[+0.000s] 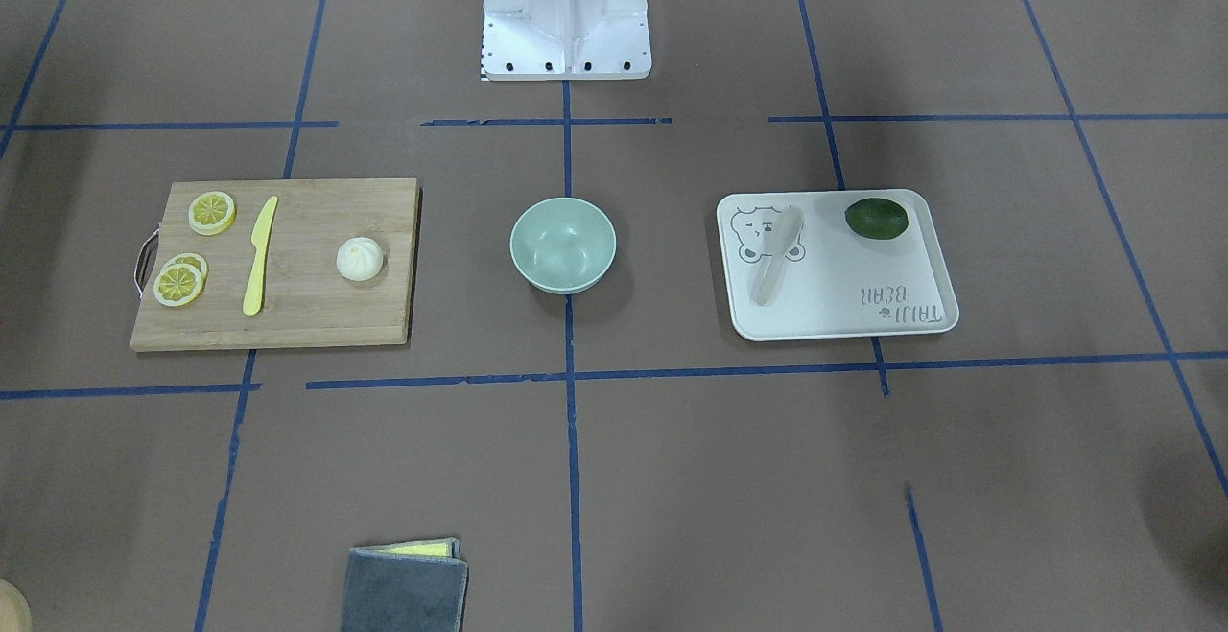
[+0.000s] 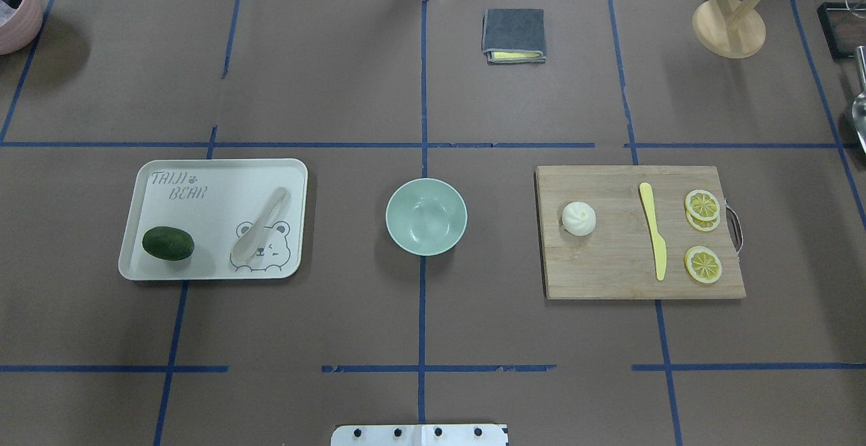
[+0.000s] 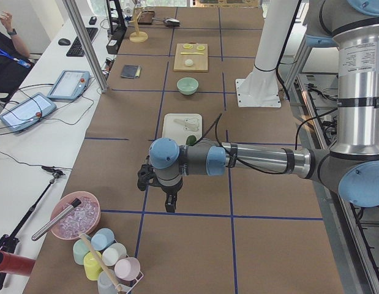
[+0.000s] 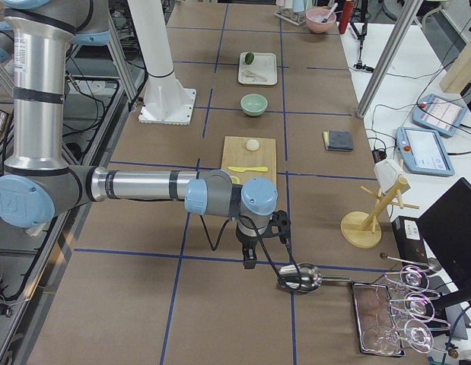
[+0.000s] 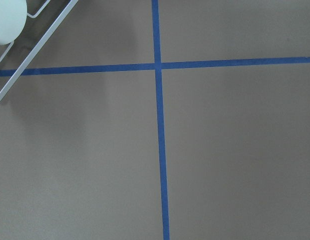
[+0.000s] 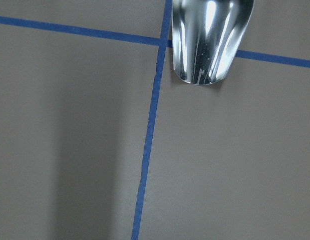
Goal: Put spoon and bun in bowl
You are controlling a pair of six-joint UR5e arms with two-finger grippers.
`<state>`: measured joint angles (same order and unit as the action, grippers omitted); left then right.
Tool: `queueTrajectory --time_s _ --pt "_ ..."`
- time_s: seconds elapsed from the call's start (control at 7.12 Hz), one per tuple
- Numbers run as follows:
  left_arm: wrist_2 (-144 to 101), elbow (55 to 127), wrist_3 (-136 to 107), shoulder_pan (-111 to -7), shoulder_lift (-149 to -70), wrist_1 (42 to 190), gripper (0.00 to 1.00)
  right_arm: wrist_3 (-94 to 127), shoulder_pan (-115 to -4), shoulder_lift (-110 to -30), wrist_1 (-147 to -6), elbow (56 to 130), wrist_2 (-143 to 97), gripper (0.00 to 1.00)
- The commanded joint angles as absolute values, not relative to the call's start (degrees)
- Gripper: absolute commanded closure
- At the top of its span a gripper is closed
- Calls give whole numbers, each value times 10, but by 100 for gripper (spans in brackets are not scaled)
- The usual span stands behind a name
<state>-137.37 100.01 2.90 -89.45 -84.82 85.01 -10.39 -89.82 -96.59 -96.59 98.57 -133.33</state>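
While the left claw (image 3: 169, 207) and right claw (image 4: 250, 264) hang over opposite counter (image 2: 338, 60) ends, their opening impossible to tell, the spoon (image 2: 260, 223) lies on the tray (image 2: 203, 182), the bun (image 2: 579, 218) on the board (image 2: 609, 270), and the bowl (image 2: 426, 216) between them.

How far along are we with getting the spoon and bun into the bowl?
Done: nothing; the bowl is empty. In hand: nothing visibly; the left gripper and right gripper hang above the table near its ends, far from the items, jaw state unclear. To do: the spoon lies on the tray, the bun on the cutting board; both must go into the bowl.
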Motion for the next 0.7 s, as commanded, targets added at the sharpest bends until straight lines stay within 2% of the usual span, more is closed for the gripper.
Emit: queueTrajectory --time_s 0.0,0.56 --pt "-1374 1001 30 -895 -849 851 0 -104 -898 -965 -966 987 -1333 0" --pt "-1368 1018 29 -891 -850 905 0 -98 -897 -942 -965 1010 -1335 0"
